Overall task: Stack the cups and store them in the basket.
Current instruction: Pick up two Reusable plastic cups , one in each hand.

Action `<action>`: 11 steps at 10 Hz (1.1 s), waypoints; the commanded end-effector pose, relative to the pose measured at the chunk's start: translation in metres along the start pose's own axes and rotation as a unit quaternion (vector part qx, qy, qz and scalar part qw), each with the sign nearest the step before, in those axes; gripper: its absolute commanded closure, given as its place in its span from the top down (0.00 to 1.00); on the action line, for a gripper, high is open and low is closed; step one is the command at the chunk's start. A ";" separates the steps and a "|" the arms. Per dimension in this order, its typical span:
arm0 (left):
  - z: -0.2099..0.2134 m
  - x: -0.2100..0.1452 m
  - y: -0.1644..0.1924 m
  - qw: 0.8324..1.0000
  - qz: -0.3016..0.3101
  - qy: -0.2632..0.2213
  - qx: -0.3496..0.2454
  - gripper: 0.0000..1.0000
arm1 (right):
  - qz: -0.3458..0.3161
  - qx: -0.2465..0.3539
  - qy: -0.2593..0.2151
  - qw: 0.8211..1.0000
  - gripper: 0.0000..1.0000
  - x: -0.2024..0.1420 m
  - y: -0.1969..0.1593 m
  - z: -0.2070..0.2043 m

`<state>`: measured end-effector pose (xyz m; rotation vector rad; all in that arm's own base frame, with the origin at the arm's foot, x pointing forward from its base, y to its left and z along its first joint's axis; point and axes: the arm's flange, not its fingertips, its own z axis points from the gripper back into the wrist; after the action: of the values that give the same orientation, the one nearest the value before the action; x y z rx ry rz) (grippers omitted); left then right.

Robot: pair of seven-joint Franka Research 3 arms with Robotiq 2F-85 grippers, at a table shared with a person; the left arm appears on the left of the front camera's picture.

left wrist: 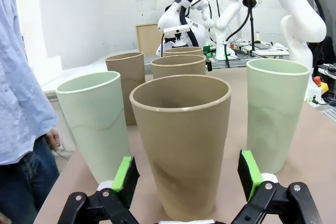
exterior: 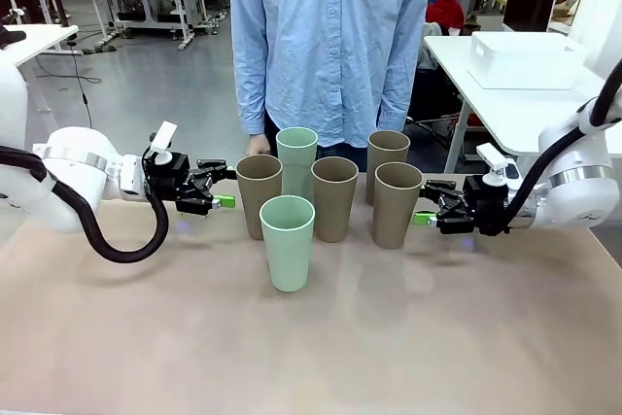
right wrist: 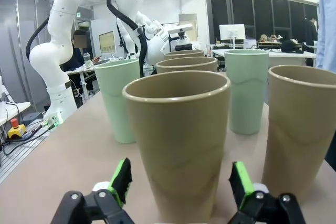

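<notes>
Six cups (exterior: 333, 196) upright on table (exterior: 437, 337), left gripper (exterior: 229, 188) spread open at their nine o'clock, right gripper (exterior: 428, 201) likewise at three.

My left gripper (exterior: 222, 199) spread, left tan cup (left wrist: 180, 140) straight ahead between pads; back mint cup (left wrist: 93, 124) and front mint cup (left wrist: 275, 111) crowd either side, slim gaps. My right gripper (exterior: 426, 218) spread, right tan cup (right wrist: 177, 140) ahead, far tan cup (right wrist: 302, 129) tight beside. Near table (exterior: 146, 337) bare; person (exterior: 330, 36) blocks far edge
</notes>
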<state>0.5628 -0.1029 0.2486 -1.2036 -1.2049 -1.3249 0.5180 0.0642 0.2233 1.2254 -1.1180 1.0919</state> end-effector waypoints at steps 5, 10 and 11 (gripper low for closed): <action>-0.019 -0.009 0.015 1.000 0.009 -0.001 0.007 1.00 | 0.012 -0.009 -0.006 1.000 1.00 -0.004 -0.010 -0.020; -0.036 -0.014 0.020 1.000 0.024 -0.001 -0.002 1.00 | 0.003 -0.007 0.000 1.000 1.00 -0.010 -0.020 -0.038; -0.040 -0.015 0.020 1.000 0.025 -0.005 -0.004 1.00 | -0.001 -0.007 0.001 1.000 1.00 -0.011 -0.021 -0.041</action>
<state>0.5755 -0.1361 0.2330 -1.2315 -1.1601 -1.3209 0.5309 0.0961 0.2100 1.2399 -1.1097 1.1012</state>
